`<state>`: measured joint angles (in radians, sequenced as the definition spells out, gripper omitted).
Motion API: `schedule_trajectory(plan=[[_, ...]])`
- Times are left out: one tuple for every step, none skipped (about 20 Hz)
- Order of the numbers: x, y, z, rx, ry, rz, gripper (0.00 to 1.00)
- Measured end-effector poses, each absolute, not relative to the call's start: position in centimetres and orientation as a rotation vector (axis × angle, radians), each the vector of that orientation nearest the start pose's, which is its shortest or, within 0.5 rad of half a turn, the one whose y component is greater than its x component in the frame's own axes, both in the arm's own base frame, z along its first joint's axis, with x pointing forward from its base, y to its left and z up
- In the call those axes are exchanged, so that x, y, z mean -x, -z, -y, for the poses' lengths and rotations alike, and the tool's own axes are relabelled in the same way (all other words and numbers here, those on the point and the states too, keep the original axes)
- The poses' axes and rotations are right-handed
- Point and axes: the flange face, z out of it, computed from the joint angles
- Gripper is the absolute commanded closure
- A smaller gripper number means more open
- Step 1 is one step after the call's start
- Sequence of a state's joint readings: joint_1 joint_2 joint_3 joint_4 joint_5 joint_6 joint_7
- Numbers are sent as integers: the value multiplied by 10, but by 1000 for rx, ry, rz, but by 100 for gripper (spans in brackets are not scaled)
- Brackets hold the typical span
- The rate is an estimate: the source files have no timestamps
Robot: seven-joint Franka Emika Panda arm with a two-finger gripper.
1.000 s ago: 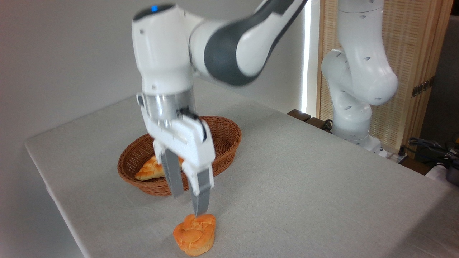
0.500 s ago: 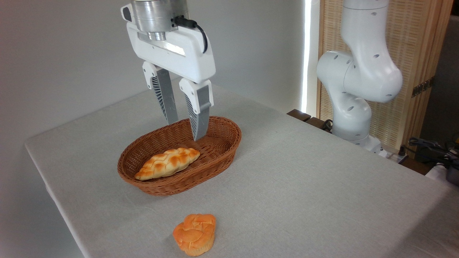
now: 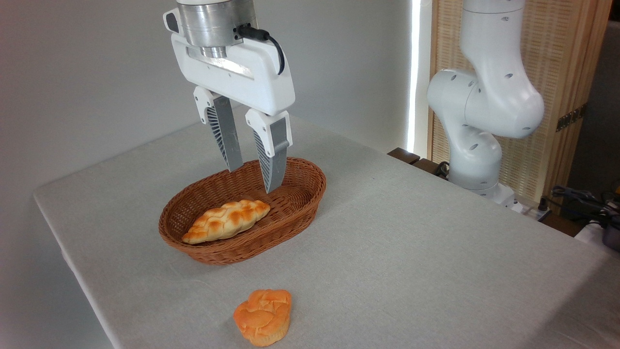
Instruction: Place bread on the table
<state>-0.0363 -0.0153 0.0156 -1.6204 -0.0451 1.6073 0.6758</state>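
Bread (image 3: pixel 263 316) on table (image 3: pixel 411 252), before basket (image 3: pixel 300 203); loaf (image 3: pixel 225 221) in basket.

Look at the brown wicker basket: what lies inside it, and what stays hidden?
Inside the wicker basket lies one long braided loaf, toward its left end. The rest of the visible floor is bare weave. The near wall hides a strip of the floor.

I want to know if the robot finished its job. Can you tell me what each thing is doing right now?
bread: sitting upright on the table, nothing touching it.
gripper: open, empty, hanging above the basket.
braided loaf: lying inside the basket.
basket: standing on the table, holding just the loaf.
table: covered with a light cloth.
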Motion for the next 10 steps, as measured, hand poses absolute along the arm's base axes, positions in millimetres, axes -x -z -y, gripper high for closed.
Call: schedule_trajectory(plan=[[-552, -613, 16, 2995, 21, -1084, 0], [-552, -612, 16, 2995, 19, -1084, 0], [-551, -612, 16, 2996, 14, -1084, 0], [-551, -612, 15, 2991, 5, -1083, 0], [-550, -611, 14, 2980, -11, -1082, 0], [-550, -611, 15, 2965, -29, -1085, 0], [-549, -611, 16, 2955, -39, -1090, 0], [-549, -611, 18, 2949, -43, -1094, 0], [-549, -611, 19, 2946, -43, -1096, 0], [-549, -611, 19, 2946, -43, -1097, 0]])
